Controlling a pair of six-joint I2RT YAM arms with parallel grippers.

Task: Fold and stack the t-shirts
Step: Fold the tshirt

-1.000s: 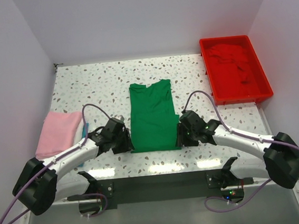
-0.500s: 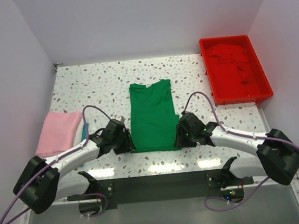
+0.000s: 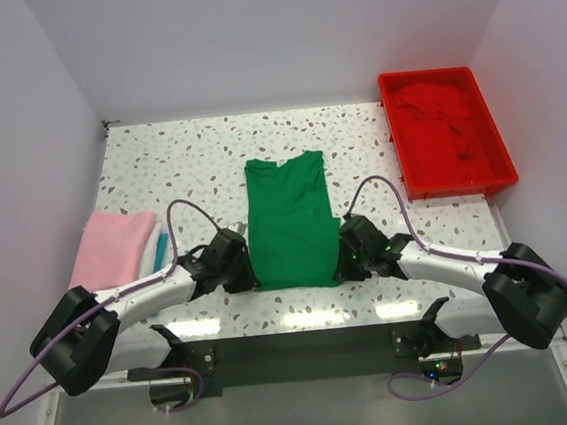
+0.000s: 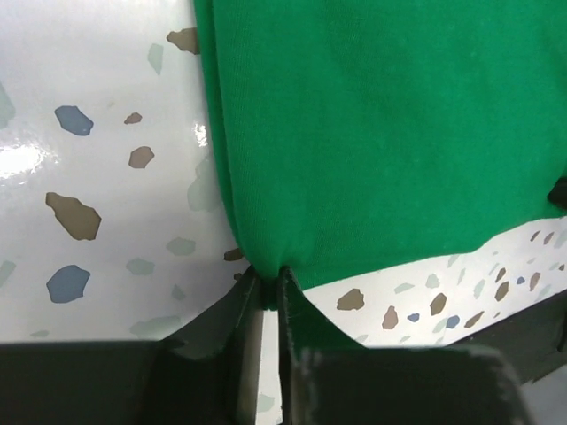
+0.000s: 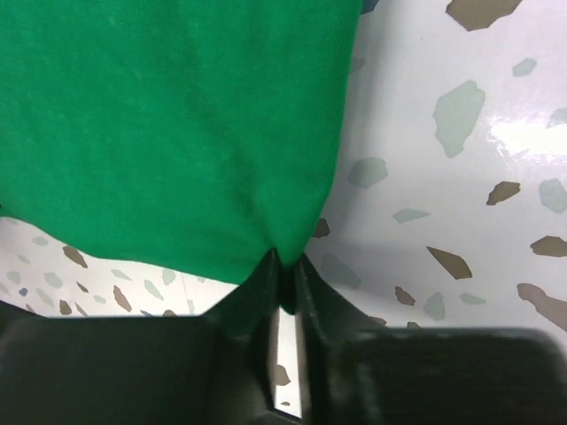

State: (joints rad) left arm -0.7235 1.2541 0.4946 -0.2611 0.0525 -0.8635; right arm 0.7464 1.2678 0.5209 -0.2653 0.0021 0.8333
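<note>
Green shirt (image 3: 286, 222) spreads ahead on the surface (image 3: 178, 162); left claw (image 4: 266, 285) and right claw (image 5: 283, 266) each pinch a near corner, jaws almost together.

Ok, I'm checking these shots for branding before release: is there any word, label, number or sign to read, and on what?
None can be read. The green t-shirt shows no print or tag in any view. The pink t-shirt, the red tray and the red t-shirt in it look plain. The speckled table bears no marking.
</note>
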